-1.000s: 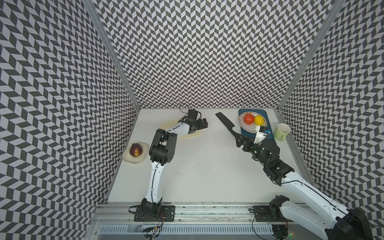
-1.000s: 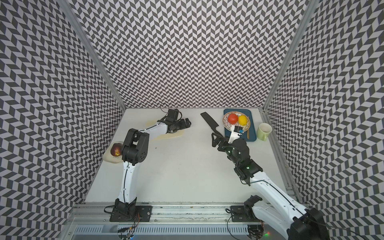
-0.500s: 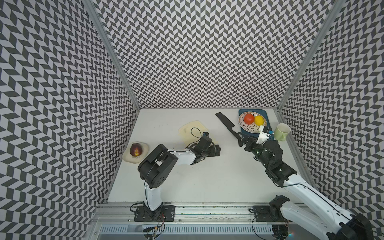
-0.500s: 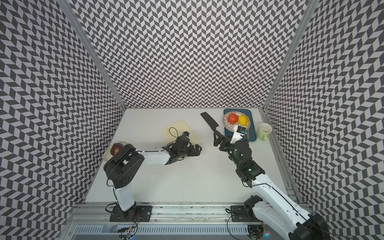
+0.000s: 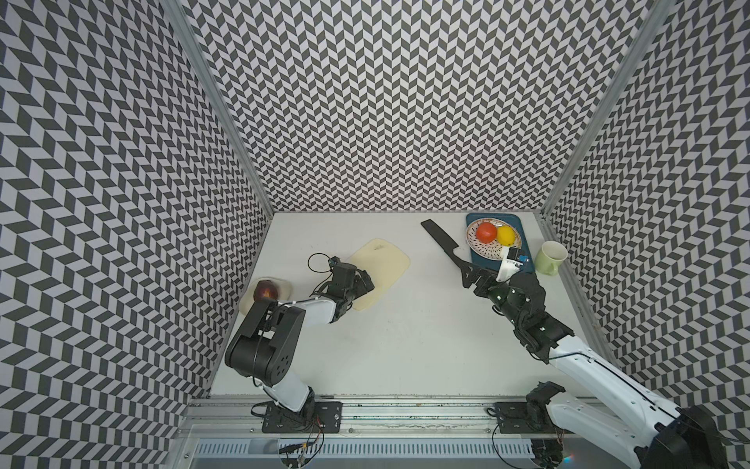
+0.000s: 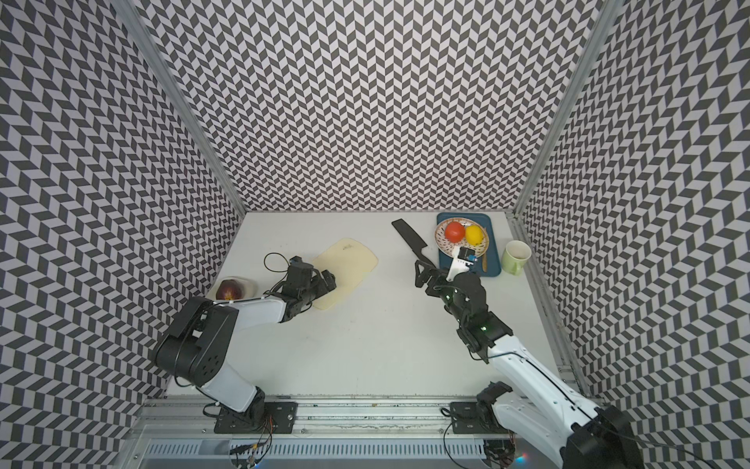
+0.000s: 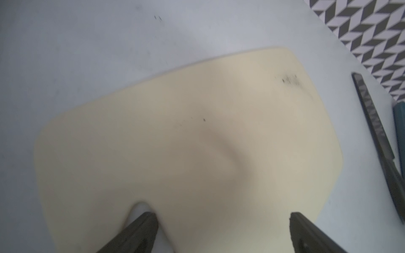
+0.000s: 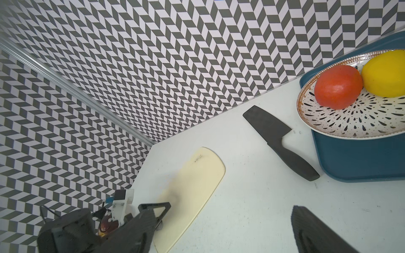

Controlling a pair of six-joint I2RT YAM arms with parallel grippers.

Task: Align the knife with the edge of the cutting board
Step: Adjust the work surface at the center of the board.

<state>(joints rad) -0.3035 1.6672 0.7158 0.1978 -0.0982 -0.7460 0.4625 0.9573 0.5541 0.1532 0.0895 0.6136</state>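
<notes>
The cutting board is a pale cream sheet lying slantwise on the left half of the table. My left gripper hangs open over its near end, and one fingertip is at the board's small hole. The knife, all black, lies flat on the table beside the blue tray, apart from the board. My right gripper stands open just short of the knife's handle, nothing between its fingers.
A blue tray at the back right holds a patterned plate with a tomato and a lemon. A green mug stands to the right of it. A small dish with a red fruit sits by the left wall.
My left arm drew back from the far end of the board, folded low, and its gripper now hovers over the board's near end. The right gripper has hardly moved.
</notes>
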